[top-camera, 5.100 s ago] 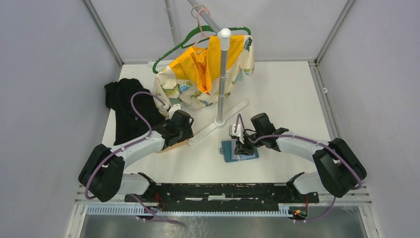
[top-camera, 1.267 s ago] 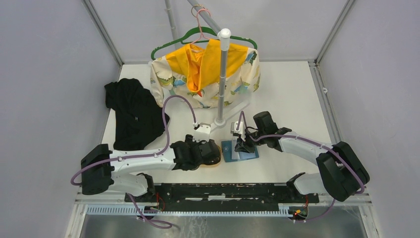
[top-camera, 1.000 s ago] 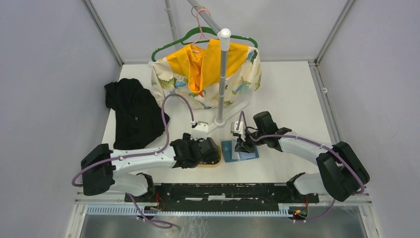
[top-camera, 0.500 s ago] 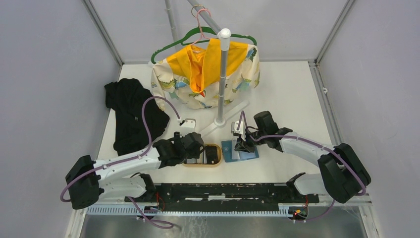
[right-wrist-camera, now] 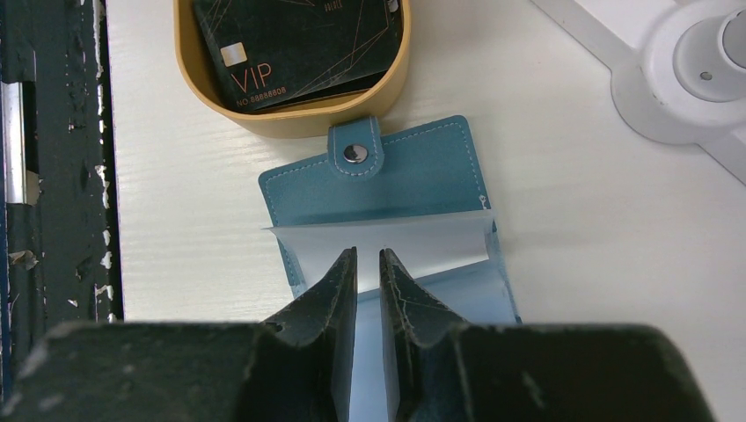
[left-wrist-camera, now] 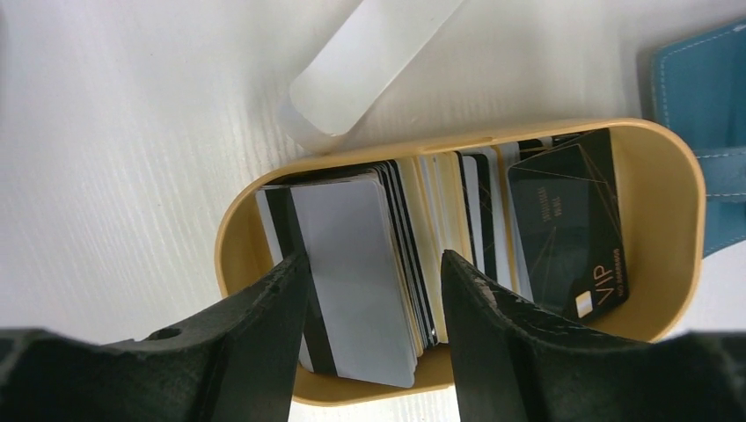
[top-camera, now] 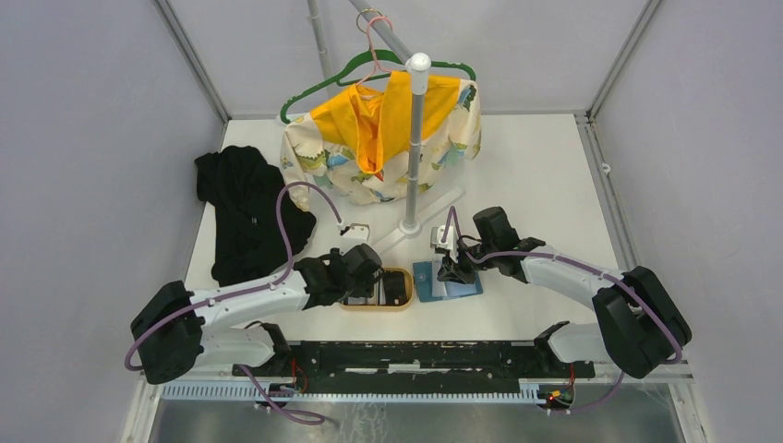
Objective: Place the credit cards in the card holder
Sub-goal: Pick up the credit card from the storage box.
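The credit cards (left-wrist-camera: 352, 264) stand on edge as a black, white and grey stack in a tan oval tray (left-wrist-camera: 669, 202). A black VIP card (left-wrist-camera: 563, 229) leans at the tray's right end. My left gripper (left-wrist-camera: 374, 264) is open, its fingers straddling the left part of the stack. Seen from above, this left gripper (top-camera: 362, 281) hangs over the tray (top-camera: 374, 305). Right of it the teal card holder (top-camera: 462, 288) lies open. My right gripper (right-wrist-camera: 368, 255) is shut to a thin slit, its tips on the pale inner flap of the card holder (right-wrist-camera: 396, 176).
A clothes rack's white foot (top-camera: 411, 226) and pole stand just behind the tray and holder. A yellow patterned garment (top-camera: 383, 129) hangs on it. A black cloth (top-camera: 249, 212) lies at the left. The black rail (top-camera: 415, 355) runs along the near edge.
The tray went from the left to beside the card holder. My left arm then drew back left, uncovering it, and its jaws narrowed a little. The right arm stayed put.
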`<state>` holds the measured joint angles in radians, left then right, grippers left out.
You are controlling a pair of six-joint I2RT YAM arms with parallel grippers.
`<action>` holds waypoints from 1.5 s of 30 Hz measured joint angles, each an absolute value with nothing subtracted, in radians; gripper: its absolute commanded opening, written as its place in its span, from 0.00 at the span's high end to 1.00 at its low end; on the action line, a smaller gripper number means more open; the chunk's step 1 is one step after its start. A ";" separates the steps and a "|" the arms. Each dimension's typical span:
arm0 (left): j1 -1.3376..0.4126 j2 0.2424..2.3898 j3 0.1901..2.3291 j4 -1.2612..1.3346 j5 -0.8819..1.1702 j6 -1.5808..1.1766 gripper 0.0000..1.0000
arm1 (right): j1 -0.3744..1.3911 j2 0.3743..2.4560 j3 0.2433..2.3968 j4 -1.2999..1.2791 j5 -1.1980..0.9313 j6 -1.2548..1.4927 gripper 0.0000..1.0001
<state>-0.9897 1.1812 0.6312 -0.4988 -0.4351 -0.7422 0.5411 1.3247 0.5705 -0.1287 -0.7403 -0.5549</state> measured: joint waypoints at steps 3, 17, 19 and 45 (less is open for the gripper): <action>-0.985 1.188 0.631 -0.511 -0.440 -0.742 0.48 | 0.541 1.325 0.570 -0.129 -0.740 -0.555 0.80; -0.944 1.068 0.611 -0.558 -0.413 -0.744 0.63 | 0.541 1.325 0.570 -0.129 -0.741 -0.554 0.80; -0.936 1.044 0.607 -0.569 -0.411 -0.744 0.63 | 0.541 1.325 0.570 -0.129 -0.741 -0.555 0.80; -0.926 0.955 0.586 -0.640 -0.442 -0.874 0.67 | 0.538 1.290 0.570 -0.137 -0.737 -0.558 0.72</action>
<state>-0.9260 0.9550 0.5858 -0.6403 -0.4423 -0.8742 0.5381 1.2903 0.5705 -0.1371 -0.7372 -0.5575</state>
